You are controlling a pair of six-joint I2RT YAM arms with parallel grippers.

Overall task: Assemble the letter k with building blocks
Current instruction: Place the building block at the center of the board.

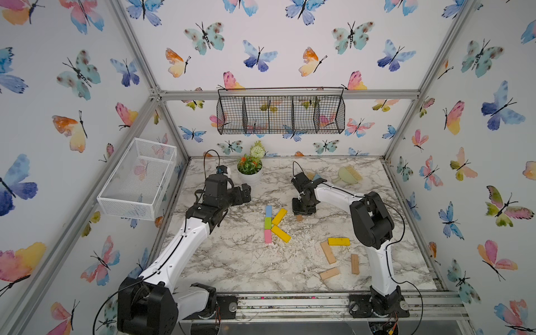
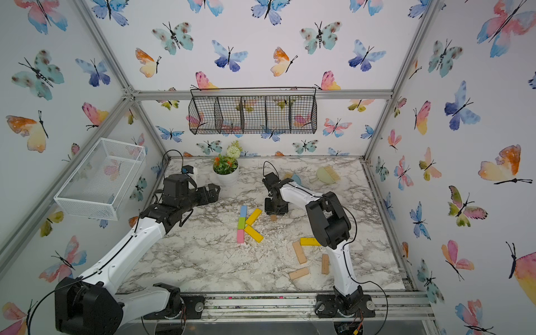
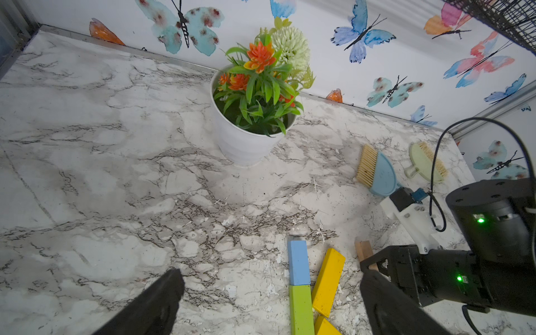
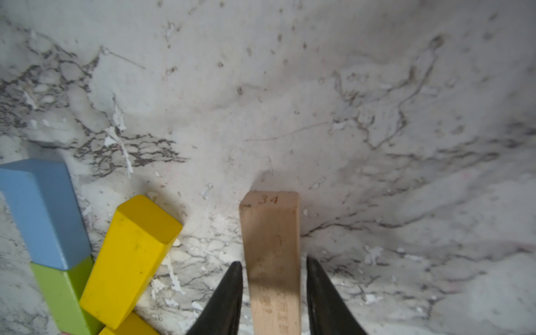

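Near the middle of the marble-patterned bench (image 1: 232, 261) a K already lies flat. A short light blue block (image 1: 269, 211), a short green block (image 1: 267, 222) and a short pink block (image 1: 268, 236) sit end to end as the stem. An upper yellow bar (image 1: 279, 216) and a lower yellow bar (image 1: 280, 233) slant off the green one. Just beside the upper yellow bar, but apart from it, is a plain tan wooden bar (image 4: 271, 232). The right hand (image 4: 274, 261) stands over it with one black finger on either side. Thin slivers of bench show between the fingertips and the wood, so I cannot tell whether it pinches the bar or only straddles it. The left hand (image 3: 271, 277) hangs spread wide, holding nothing, near the blue end of the stem.

The letter looks complete, so this bar is probably a spare. Doing the step well means keeping it clear of the upper yellow bar. Close squarely on the long sides, lift straight up before travelling, and steer away from the K, towards the loose tan and yellow bars (image 1: 338, 241) by the right arm's base. A sideways sweep could nudge the diagonal.
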